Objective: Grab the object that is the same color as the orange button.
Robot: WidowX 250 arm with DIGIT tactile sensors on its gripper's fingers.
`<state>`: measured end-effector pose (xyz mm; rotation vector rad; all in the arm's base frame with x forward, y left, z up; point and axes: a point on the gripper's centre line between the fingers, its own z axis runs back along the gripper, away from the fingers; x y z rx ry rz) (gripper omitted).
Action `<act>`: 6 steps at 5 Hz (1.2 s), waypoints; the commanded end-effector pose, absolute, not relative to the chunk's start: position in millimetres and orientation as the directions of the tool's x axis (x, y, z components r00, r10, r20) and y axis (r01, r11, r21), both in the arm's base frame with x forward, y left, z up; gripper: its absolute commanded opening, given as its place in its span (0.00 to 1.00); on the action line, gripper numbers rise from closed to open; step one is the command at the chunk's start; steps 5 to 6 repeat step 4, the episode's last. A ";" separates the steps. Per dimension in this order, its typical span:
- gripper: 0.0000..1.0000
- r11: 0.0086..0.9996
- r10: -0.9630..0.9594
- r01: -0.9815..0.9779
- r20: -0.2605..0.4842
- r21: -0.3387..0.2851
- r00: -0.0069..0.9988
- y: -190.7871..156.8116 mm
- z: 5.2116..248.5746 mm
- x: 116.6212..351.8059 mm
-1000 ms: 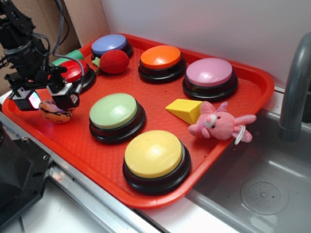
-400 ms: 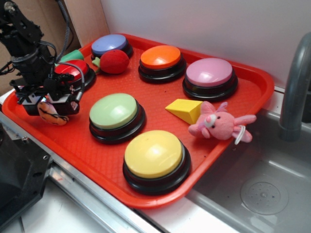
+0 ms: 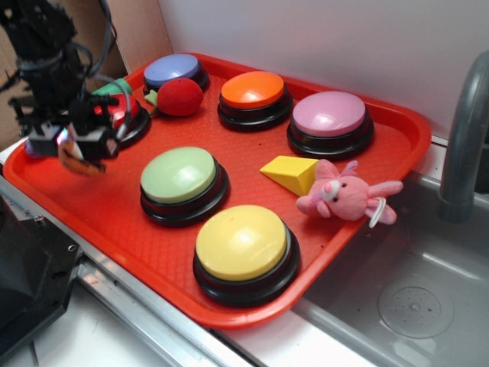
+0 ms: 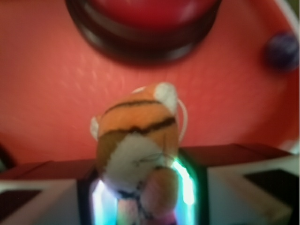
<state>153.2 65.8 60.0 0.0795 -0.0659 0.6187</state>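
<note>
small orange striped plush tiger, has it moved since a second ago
Yes. The small orange striped plush tiger, pinched in the gripper, has lifted off the red tray, slightly higher against the red-topped button.

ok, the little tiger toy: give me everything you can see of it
The tiger toy is a small plush: orange fuzzy fabric with thin black stripes, a white face patch and pale ears. A thin white loop shows at its side. It is pinched in the claw, whose fingers press on its lower part in the wrist view. It looks lifted just off the red tray, at the tray's left end in front of the red button. Touching nothing but the claw, as far as the blurred views show.
</note>
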 end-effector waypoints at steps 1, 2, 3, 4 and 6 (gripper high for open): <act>0.00 0.908 0.402 -0.415 0.146 0.066 0.904 36.0 129.1 169.0; 0.00 0.944 0.315 -0.326 0.174 0.040 0.933 13.5 143.7 170.9; 0.00 0.962 0.262 -0.271 0.191 0.022 0.946 -5.9 150.4 170.3; 0.00 0.937 0.328 -0.342 0.169 0.062 0.929 11.1 147.2 170.5; 0.00 0.937 0.328 -0.342 0.169 0.062 0.929 11.1 147.2 170.5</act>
